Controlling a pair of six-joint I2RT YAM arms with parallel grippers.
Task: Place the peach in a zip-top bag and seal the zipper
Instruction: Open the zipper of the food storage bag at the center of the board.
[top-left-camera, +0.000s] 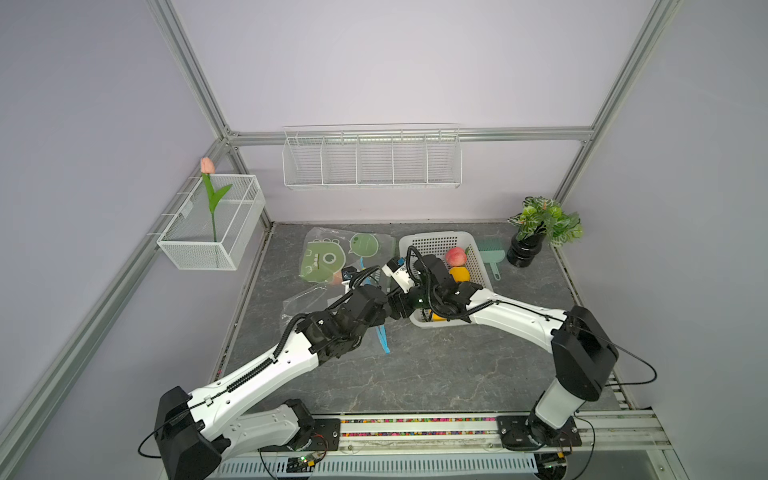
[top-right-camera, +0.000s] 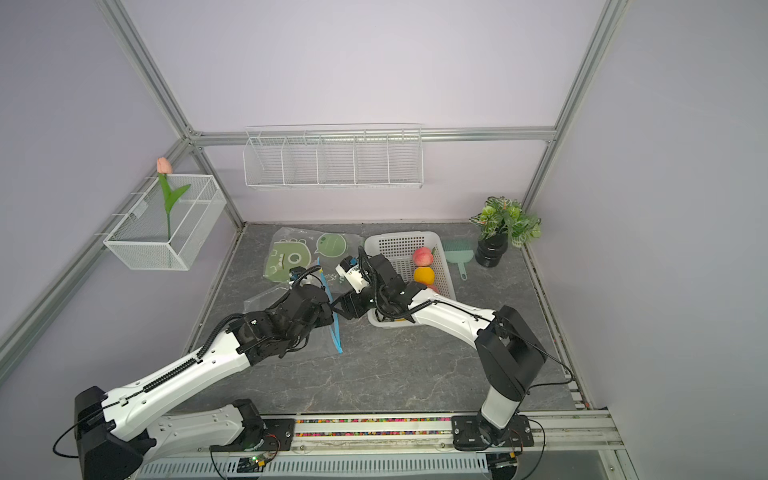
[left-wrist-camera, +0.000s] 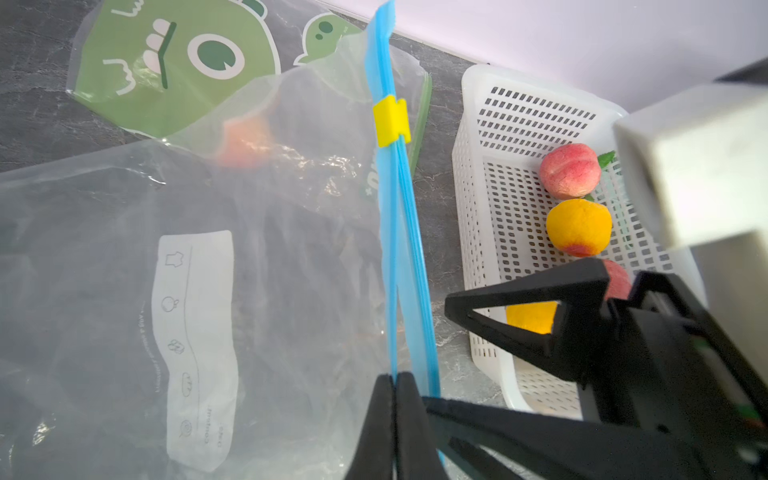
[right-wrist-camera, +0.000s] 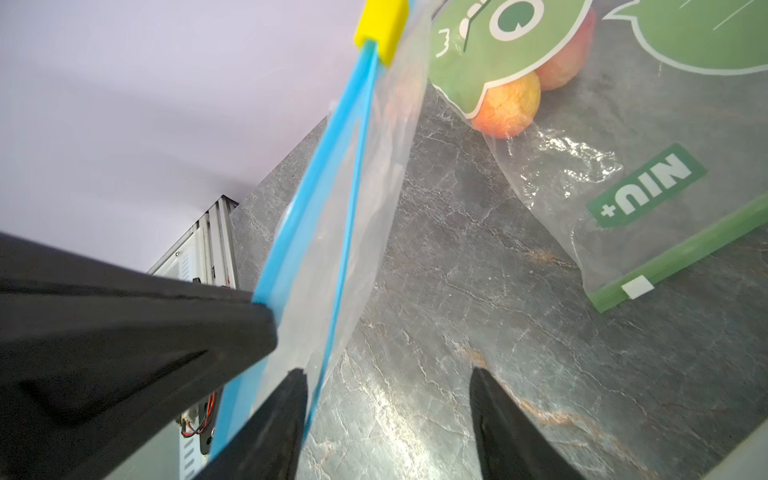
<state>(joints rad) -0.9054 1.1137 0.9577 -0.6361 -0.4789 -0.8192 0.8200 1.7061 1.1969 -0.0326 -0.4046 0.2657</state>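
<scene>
Low centre of the left wrist view: left gripper (left-wrist-camera: 393, 384), jaws pinched tight on the blue zipper (left-wrist-camera: 409, 257) of a clear bag (left-wrist-camera: 291, 249). Zipper edge lifted off the grey table (top-left-camera: 415, 374), running up the frame to a yellow slider (left-wrist-camera: 390, 120) near the top.

Bottom of the right wrist view: right gripper (right-wrist-camera: 386, 376), fingers spread wide over bare stone, nothing between them. One fingertip (right-wrist-camera: 291, 399) right at the bag's lower blue edge, contact impossible to judge. Above it in the same frame, two blue lips of the zipper standing apart, joined only at the slider in the top centre.

Right half of the left wrist view: a pink peach (left-wrist-camera: 569, 170) lying in a white basket (left-wrist-camera: 519, 124), just beside an orange fruit (left-wrist-camera: 577, 226), more fruit half hidden behind the black fingers below.

Upper right of the right wrist view: a pair of peaches (right-wrist-camera: 509, 104) inside a green bag (right-wrist-camera: 644, 174), flat on the table. Upper centre-left of the left wrist view, through the clear plastic: an orange blur (left-wrist-camera: 245, 141), no telling which bag around it.

In both top views, both arms nose to nose at mid-frame, between green bag and basket.
</scene>
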